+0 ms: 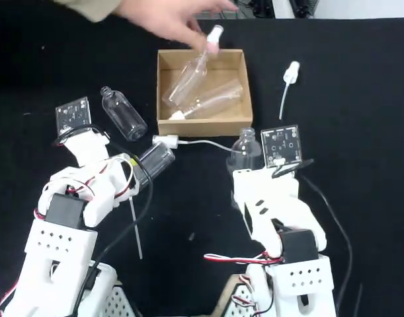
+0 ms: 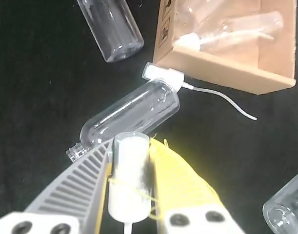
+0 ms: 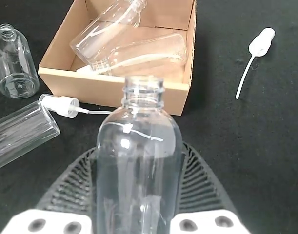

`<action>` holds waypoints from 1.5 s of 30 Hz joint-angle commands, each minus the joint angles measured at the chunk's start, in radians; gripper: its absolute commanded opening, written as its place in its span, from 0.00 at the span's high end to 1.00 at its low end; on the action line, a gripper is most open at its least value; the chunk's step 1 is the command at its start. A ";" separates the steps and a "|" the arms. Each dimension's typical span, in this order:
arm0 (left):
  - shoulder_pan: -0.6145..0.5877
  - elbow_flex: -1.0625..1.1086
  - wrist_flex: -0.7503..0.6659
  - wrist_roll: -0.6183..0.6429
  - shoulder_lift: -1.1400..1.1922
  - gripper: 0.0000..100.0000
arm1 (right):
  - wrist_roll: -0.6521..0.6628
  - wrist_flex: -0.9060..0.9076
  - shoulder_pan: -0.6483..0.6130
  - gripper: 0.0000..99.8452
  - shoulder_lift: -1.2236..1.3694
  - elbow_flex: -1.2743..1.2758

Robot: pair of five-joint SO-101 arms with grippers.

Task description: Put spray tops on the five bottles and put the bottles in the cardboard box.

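Left hand (image 2: 131, 146) clamps spray top (image 2: 130, 170); right hand (image 3: 139, 148) clamps open bottle (image 3: 141, 126). We fear tube (image 1: 136, 231) misses neck (image 3: 144, 90) if tilted.

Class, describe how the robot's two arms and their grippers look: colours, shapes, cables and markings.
The left arm and right arm are white blocky shells with red, white and black wires. Each carries a square black-and-white marker tag near the wrist. The left gripper has one grey ribbed finger and one yellow; the right gripper has black ribbed fingers.
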 commanded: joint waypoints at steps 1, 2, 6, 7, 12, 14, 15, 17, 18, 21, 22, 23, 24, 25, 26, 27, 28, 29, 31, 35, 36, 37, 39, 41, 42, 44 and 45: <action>-0.004 -0.030 -0.055 0.000 -0.031 0.97 | -0.006 -0.020 0.015 0.99 -0.024 -0.033; -0.005 -0.048 -0.071 -0.005 -0.031 0.97 | -0.006 -0.008 0.008 0.99 -0.025 -0.036; -0.022 -0.101 -0.104 -0.002 -0.052 0.97 | -0.002 0.035 -0.091 0.99 -0.108 -0.022; -0.028 -0.099 -0.133 -0.002 -0.060 0.97 | 0.000 0.040 -0.117 0.99 -0.142 -0.008; -0.030 -0.099 -0.276 -0.002 -0.120 0.97 | 0.000 0.038 -0.212 0.99 -0.361 0.091; -0.024 -0.105 -0.324 -0.002 -0.150 0.97 | 0.000 0.038 -0.245 0.99 -0.458 0.137; -0.024 -0.108 -0.345 0.000 -0.166 0.97 | 0.000 0.038 -0.259 0.99 -0.506 0.160; -0.024 -0.110 -0.397 0.000 -0.193 0.97 | 0.002 0.029 -0.276 0.99 -0.532 0.179; -0.022 -0.110 -0.420 0.000 -0.207 0.97 | 0.002 0.014 -0.282 0.99 -0.524 0.189; -0.013 -0.122 -0.488 0.000 -0.241 0.97 | 0.002 -0.041 -0.282 0.99 -0.490 0.206; 0.007 -0.137 -0.502 0.000 -0.245 0.97 | 0.002 -0.057 -0.282 0.99 -0.489 0.214; 0.028 -0.159 -0.509 0.000 -0.249 0.97 | 0.002 -0.072 -0.282 0.99 -0.489 0.223; 0.056 -0.182 -0.520 0.000 -0.250 0.97 | 0.002 -0.083 -0.282 0.99 -0.489 0.229; 0.090 -0.209 -0.522 -0.002 -0.249 0.97 | 0.002 -0.092 -0.282 0.99 -0.489 0.232; 0.128 -0.243 -0.522 -0.003 -0.241 0.97 | 0.000 -0.097 -0.282 0.99 -0.489 0.232; 0.162 -0.271 -0.525 -0.005 -0.226 0.97 | -0.005 -0.098 -0.282 0.99 -0.489 0.229; 0.183 -0.294 -0.542 -0.005 -0.204 0.97 | -0.006 -0.098 -0.284 0.99 -0.490 0.226; 0.196 -0.312 -0.565 -0.006 -0.178 0.97 | -0.006 -0.098 -0.284 0.99 -0.490 0.225; 0.196 -0.352 -0.617 -0.003 -0.121 0.97 | -0.006 -0.103 -0.284 0.99 -0.490 0.223; 0.220 -0.437 -0.678 0.000 -0.020 0.97 | -0.002 -0.135 -0.285 0.99 -0.490 0.229; 0.243 -0.461 -0.678 -0.002 0.003 0.97 | 0.000 -0.140 -0.285 0.99 -0.490 0.229; 0.265 -0.484 -0.674 -0.006 0.025 0.97 | 0.000 -0.143 -0.285 0.99 -0.490 0.229; 0.297 -0.522 -0.661 -0.008 0.064 0.97 | 0.000 -0.144 -0.285 0.99 -0.490 0.226; 0.315 -0.544 -0.664 -0.009 0.100 0.97 | 0.000 -0.144 -0.285 0.99 -0.490 0.223; 0.315 -0.555 -0.666 -0.009 0.121 0.97 | 0.000 -0.144 -0.285 0.99 -0.490 0.223; 0.314 -0.575 -0.666 -0.009 0.155 0.97 | 0.000 -0.143 -0.284 0.99 -0.501 0.217; 0.314 -0.582 -0.666 -0.009 0.166 0.97 | 0.000 -0.141 -0.284 0.99 -0.516 0.213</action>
